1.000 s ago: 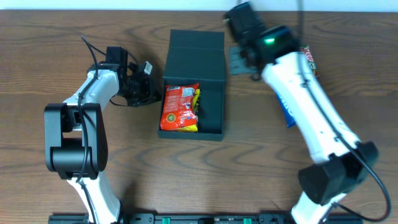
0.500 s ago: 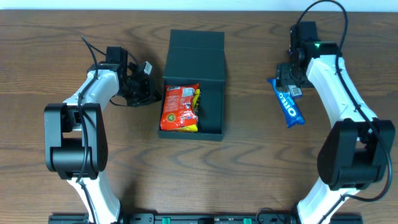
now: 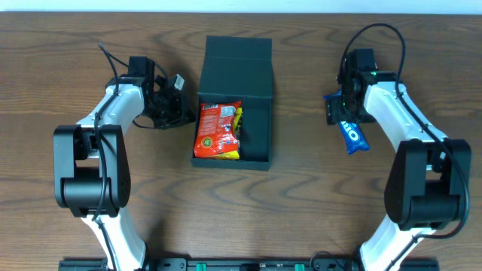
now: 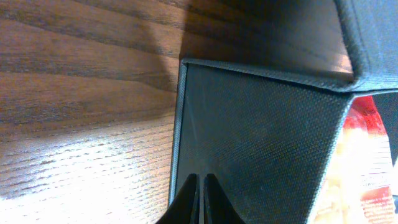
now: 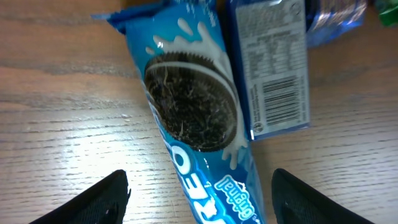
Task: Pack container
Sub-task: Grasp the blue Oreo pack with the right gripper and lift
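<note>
Hovering over Oreo packet (image 5: 193, 124), right fingers (image 5: 102, 202) apart

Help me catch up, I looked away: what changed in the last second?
The right gripper swung from near the container out to the right and now hangs open over the Oreo packet; nothing grasped. The left gripper, shut, the container and the red snack packet stayed put.

The bench (image 3: 301, 211) is showing brown wood grain, smooth with a soft sheen. The container (image 4: 261, 137) is looking matt, its dark card wall carrying a fine woven texture. The red snack packet (image 3: 217, 132) inside is gleaming like glossy plastic film, as is the blue Oreo wrapper (image 5: 193, 118) at the right. The white arm shells (image 3: 113, 109) are looking like smooth plastic.
</note>
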Robot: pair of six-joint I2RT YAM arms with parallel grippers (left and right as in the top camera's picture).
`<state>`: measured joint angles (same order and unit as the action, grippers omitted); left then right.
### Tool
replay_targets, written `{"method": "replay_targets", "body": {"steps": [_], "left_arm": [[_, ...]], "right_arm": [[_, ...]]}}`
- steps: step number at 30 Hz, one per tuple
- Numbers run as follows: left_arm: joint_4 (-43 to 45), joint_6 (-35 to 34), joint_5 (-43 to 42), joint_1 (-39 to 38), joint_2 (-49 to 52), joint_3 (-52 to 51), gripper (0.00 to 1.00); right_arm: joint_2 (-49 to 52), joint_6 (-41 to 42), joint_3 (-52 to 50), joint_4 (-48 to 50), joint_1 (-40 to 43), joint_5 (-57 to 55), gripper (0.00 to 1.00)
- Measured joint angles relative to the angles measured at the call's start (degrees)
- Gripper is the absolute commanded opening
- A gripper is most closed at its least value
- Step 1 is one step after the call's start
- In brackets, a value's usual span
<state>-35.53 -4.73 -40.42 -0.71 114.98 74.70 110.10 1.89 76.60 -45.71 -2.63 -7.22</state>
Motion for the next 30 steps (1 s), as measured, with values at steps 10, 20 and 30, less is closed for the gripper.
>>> {"method": "replay_targets", "body": {"steps": [10, 20, 30], "left_arm": [[0.0, 0.02, 0.0, 0.0, 0.0, 0.0, 0.06], [0.0, 0.0, 0.0, 0.0, 0.0, 0.0, 0.06], [0.0, 0.02, 0.0, 0.0, 0.0, 0.0, 0.06]], "right_arm": [[0.0, -0.07, -5.35, 4.26, 0.0, 1.25, 0.72], [0.0, 0.09, -6.27, 9.38, 0.0, 2.8, 0.51], [0.02, 0.44, -6.27, 10.27, 0.0, 3.5, 0.38]]}}
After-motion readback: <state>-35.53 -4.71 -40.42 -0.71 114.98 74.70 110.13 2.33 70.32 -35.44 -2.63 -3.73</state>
